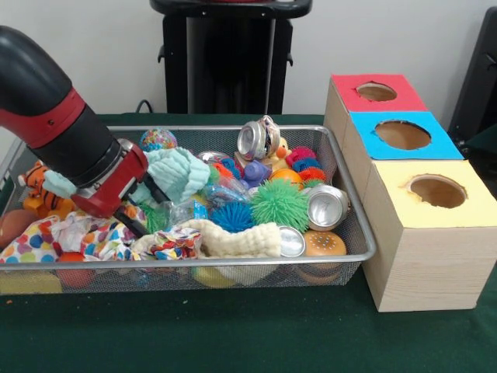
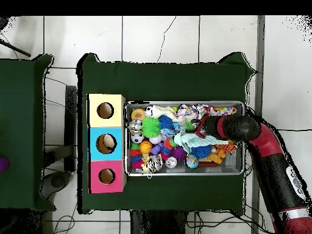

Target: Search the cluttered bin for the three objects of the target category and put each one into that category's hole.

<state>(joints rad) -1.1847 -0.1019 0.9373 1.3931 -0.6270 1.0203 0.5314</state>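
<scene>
A wire mesh bin (image 1: 233, 263) (image 2: 183, 103) is heaped with toys, cloths and cans. Crushed silver cans lie at the back (image 1: 258, 138), at the right (image 1: 326, 207) and near the front rim (image 1: 291, 242). My gripper (image 1: 136, 214) (image 2: 196, 129) is down in the left part of the bin, its tip sunk in the clutter. A mint-green knitted cloth (image 1: 177, 172) (image 2: 194, 141) bunches right against it. It is open, not gripping the cloth. Beside the bin stand three boxes with round holes: red (image 1: 377, 92), blue (image 1: 401, 134) and yellow (image 1: 437, 190).
A green spiky ball (image 1: 279, 203), a blue spiky ball (image 1: 233, 217), a cream knitted cloth (image 1: 233, 237), a polka-dot cloth (image 1: 46, 241), a tiger plush (image 1: 39, 190) and a burger toy (image 1: 324, 243) crowd the bin. The bin sits on a dark green tabletop (image 1: 233, 334).
</scene>
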